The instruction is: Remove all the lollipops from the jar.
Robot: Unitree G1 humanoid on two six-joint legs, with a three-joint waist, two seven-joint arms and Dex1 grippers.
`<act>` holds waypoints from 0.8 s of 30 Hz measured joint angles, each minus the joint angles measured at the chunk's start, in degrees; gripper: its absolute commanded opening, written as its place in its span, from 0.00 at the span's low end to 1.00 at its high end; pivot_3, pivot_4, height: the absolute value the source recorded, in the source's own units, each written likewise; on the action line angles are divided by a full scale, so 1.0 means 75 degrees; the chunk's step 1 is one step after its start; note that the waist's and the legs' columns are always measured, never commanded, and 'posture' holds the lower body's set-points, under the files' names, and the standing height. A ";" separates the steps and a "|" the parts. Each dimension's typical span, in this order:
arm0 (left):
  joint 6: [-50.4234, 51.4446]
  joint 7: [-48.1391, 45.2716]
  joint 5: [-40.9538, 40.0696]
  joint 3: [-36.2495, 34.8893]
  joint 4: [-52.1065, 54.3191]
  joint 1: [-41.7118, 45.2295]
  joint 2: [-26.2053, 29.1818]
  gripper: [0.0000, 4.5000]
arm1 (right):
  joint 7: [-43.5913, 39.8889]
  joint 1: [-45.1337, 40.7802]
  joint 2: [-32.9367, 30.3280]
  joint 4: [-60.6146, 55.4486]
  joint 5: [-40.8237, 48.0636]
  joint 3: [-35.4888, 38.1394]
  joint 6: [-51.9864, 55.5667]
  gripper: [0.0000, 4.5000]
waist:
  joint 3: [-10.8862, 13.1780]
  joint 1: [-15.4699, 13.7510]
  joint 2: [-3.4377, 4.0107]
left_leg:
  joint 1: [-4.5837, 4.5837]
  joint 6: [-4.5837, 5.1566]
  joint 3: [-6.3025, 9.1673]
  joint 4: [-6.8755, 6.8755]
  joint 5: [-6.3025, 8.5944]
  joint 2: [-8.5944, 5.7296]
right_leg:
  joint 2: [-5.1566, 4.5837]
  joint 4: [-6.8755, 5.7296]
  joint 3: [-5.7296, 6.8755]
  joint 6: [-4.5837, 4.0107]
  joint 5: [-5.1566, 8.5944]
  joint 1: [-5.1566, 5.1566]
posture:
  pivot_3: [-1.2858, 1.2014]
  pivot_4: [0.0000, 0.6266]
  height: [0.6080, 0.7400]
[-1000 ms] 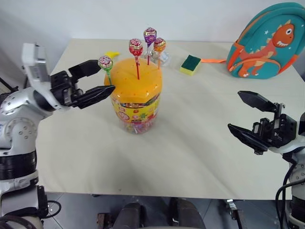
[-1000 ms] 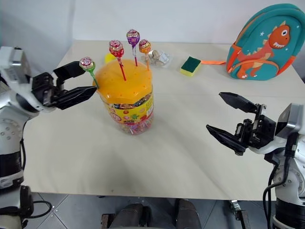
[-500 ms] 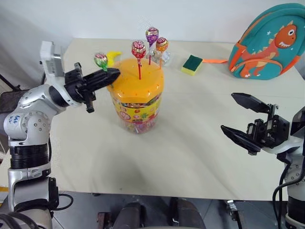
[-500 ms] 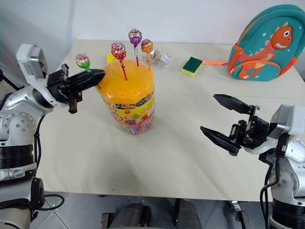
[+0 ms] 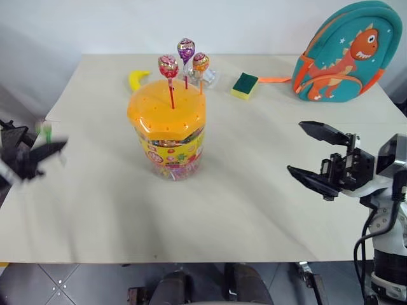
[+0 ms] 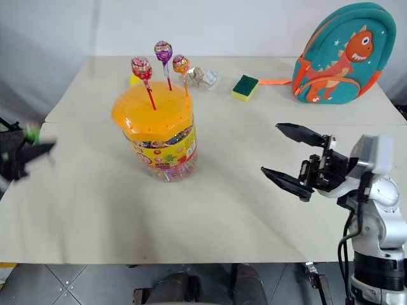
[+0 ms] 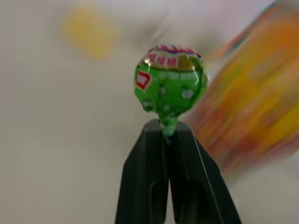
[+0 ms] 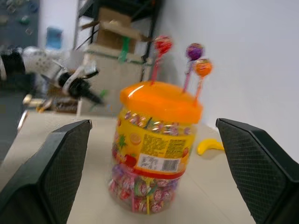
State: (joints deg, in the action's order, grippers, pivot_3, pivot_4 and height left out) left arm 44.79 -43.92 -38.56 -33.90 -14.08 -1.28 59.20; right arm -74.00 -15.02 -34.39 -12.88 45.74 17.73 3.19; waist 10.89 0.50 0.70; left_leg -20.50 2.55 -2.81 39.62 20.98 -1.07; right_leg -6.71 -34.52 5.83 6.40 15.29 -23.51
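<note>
The jar (image 5: pixel 168 136), clear with an orange domed lid, stands left of the table's middle. Three lollipops stand in its lid: red-pink (image 5: pixel 168 65), purple (image 5: pixel 186 47) and orange (image 5: pixel 200 61). My left gripper (image 5: pixel 38 152), blurred, hangs at the table's left edge, well clear of the jar. It is shut on the stick of the green lollipop (image 7: pixel 170 86), whose head stands just above the fingertips (image 7: pixel 187 140). To the right of the jar, over the table, my right gripper (image 5: pixel 297 147) is open and holds nothing; it faces the jar (image 8: pixel 156 140).
At the back of the table (image 5: pixel 254 210) lie a yellow banana (image 5: pixel 137 77), a clear wrapped packet (image 5: pixel 208 77) and a green-yellow sponge (image 5: pixel 243 84). A teal dinosaur backpack (image 5: pixel 340 51) stands at the back right corner.
My left gripper shut on the green lollipop at the lid, pulled it out and swung it away to the table's left edge. The right gripper stayed open, about where it was.
</note>
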 measured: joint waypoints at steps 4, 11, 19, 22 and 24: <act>-0.0165 0.0424 0.0485 -0.0295 0.0436 -0.0868 -0.0300 0.01 | -0.0423 0.0024 -0.0053 0.0194 -0.0236 -0.0262 -0.0127 1.00 | -0.0009 -0.0236 -0.0036 | -0.0003 -0.0027 0.0056 0.0004 0.0016 -0.0006 | -0.0057 0.0007 0.0003 -0.0013 0.0007 0.0017 | 0.52 0.24 1.00; 0.0503 0.0916 0.0534 -0.0524 0.1331 -0.1127 -0.0687 0.24 | -0.0564 0.0124 -0.0182 0.0267 -0.0276 -0.0285 -0.0100 1.00 | 0.0001 -0.0194 -0.0015 | -0.0004 -0.0009 0.0058 -0.0007 0.0005 -0.0025 | -0.0079 0.0000 0.0011 -0.0014 0.0007 0.0011 | 0.52 0.24 1.00; 0.0695 0.0560 0.0511 -0.0578 0.1455 -0.1063 -0.0626 0.80 | -0.0509 0.0280 -0.0265 0.0272 -0.0322 -0.0227 -0.0073 1.00 | 0.0002 -0.0157 -0.0013 | -0.0003 -0.0009 0.0058 -0.0009 0.0004 -0.0025 | -0.0078 0.0001 0.0016 -0.0015 0.0008 0.0010 | 0.52 0.24 1.00; 0.0249 -0.0317 0.0481 -0.0918 0.1202 -0.1166 -0.0443 1.00 | -0.0378 0.0353 -0.0426 0.0271 -0.0247 -0.0060 0.0049 1.00 | 0.0003 -0.0130 -0.0014 | -0.0004 -0.0009 0.0058 -0.0012 0.0005 -0.0025 | -0.0078 0.0003 0.0019 -0.0017 0.0009 0.0009 | 0.52 0.24 1.00; -0.0355 -0.1011 0.0491 -0.1205 0.1051 -0.1283 -0.0290 1.00 | -0.0313 0.0398 -0.0476 0.0272 -0.0176 0.0123 0.0126 1.00 | 0.0003 -0.0100 -0.0013 | -0.0005 -0.0010 0.0057 -0.0016 0.0005 -0.0025 | -0.0080 0.0008 0.0021 -0.0018 0.0009 0.0009 | 0.52 0.24 1.00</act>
State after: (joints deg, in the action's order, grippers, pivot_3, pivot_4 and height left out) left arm 42.12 -51.51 -34.88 -42.94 -6.20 -10.90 57.02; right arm -76.35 -12.03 -37.96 -10.84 44.42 18.65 4.14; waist 10.91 -0.25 0.61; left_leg -20.53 2.48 -2.38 39.50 21.02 -1.26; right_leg -7.31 -34.45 5.99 6.26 15.36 -23.44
